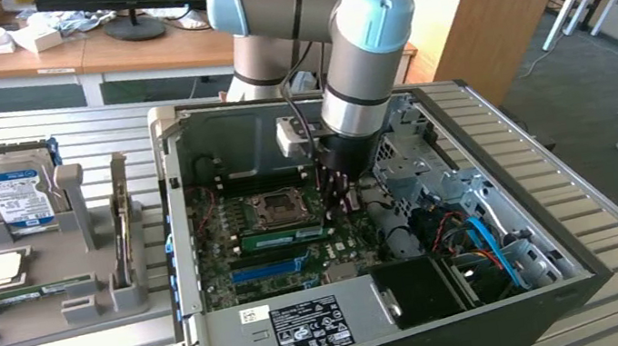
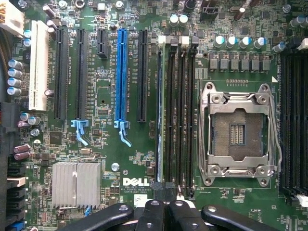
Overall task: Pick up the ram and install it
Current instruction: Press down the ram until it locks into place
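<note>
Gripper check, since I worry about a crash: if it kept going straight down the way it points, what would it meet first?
Most likely the ram seated on edge in its motherboard slot: the shut gripper is lined up over it. How much gap remains is unclear.

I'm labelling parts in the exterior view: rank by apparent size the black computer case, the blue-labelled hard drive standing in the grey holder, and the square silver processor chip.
1. Black computer case, by far the largest.
2. Blue-labelled hard drive.
3. Square silver processor chip, smallest, though it lies flat and foreshortened.

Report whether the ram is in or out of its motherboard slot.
In. The ram stands edge-on in a slot beside the empty CPU socket, with the shut gripper at its end.
</note>
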Tool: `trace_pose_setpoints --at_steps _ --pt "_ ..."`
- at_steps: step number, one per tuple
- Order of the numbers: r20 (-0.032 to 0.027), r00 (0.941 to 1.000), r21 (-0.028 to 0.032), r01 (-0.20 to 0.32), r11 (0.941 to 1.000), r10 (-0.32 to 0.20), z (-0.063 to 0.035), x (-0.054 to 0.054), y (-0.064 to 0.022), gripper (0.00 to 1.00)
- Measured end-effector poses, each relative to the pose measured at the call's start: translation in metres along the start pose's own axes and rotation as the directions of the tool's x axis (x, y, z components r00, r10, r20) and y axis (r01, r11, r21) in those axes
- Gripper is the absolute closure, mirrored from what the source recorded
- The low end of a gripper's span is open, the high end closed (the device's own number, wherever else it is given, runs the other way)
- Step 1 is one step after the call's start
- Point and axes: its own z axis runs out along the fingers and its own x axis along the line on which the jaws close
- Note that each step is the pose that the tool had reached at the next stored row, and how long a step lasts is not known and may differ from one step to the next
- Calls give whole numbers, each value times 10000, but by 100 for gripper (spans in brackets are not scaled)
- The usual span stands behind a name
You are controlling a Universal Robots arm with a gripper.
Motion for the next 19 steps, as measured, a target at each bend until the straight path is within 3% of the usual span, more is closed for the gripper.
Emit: trace_pose_setpoints --at_steps 12,19 --pt "-16 10000 -23 1 10000 -1 -215 4 1 90" --pt "-15 10000 -23 2 10000 -2 -228 4 2 90"
